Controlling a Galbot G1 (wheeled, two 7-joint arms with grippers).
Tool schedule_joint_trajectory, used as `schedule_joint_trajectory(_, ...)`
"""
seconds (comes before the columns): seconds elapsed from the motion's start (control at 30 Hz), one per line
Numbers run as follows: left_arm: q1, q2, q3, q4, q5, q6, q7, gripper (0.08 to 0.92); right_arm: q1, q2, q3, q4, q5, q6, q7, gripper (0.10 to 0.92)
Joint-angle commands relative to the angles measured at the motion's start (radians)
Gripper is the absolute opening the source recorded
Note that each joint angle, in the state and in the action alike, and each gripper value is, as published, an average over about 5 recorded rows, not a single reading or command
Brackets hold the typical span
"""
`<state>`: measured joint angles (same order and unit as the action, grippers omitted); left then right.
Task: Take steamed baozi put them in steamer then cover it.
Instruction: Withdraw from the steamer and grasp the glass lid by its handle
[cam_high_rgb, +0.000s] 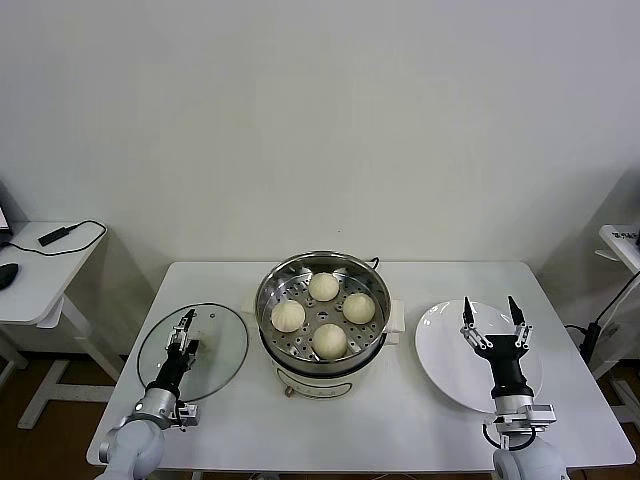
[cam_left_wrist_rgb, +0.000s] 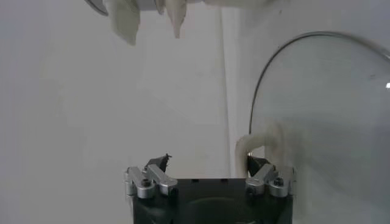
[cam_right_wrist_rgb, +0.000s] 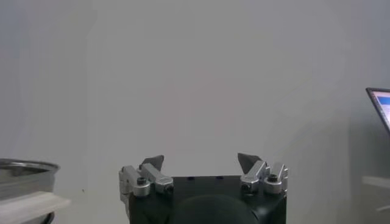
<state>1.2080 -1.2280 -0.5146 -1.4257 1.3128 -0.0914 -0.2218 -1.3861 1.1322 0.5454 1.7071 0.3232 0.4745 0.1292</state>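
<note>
Four steamed baozi (cam_high_rgb: 323, 314) sit in the steamer (cam_high_rgb: 322, 350) mid-tabletop. The left hand (cam_high_rgb: 185, 331), spread, hovers over the cover (cam_high_rgb: 222, 352); the right hand (cam_high_rgb: 491, 312), spread, hovers over the plate (cam_high_rgb: 440, 360).

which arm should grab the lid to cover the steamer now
Left. Its open pincer is already at the glass lid; all four baozi sit in the steamer. The right pincer hovers over the plate.

cover (cam_left_wrist_rgb: 323, 103): cut off by wrist view's edge; steamer (cam_right_wrist_rgb: 24, 173): only rim sliver shows; plate (cam_high_rgb: 450, 350): partly hidden by right gripper (cam_high_rgb: 492, 317)
</note>
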Motion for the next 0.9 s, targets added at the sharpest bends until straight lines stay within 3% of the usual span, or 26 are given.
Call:
schedule_joint_trajectory(0.03,-0.024,-0.002,0.001,0.039,0.013,0.002,0.004,0.817,-0.002,-0.001,0.004,0.007,-0.002,-0.001,0.002,0.823)
schedule_joint_trajectory(0.23,-0.024,-0.006,-0.001,0.056,0.01,-0.002,0.005,0.684,0.001,-0.002,0.003,0.01,-0.004,-0.003,0.003,0.823)
schedule_joint_trajectory(0.77,-0.006,-0.001,-0.002,0.027,-0.082,0.016,0.011,0.207,0.003,0.002,0.001,0.015,-0.016,0.009,0.002,0.823)
schedule_joint_trajectory(0.9,0.023,0.007,-0.006,-0.043,-0.147,0.017,0.014,0.188,0.004,0.005,-0.001,0.016,-0.027,0.014,0.002,0.823)
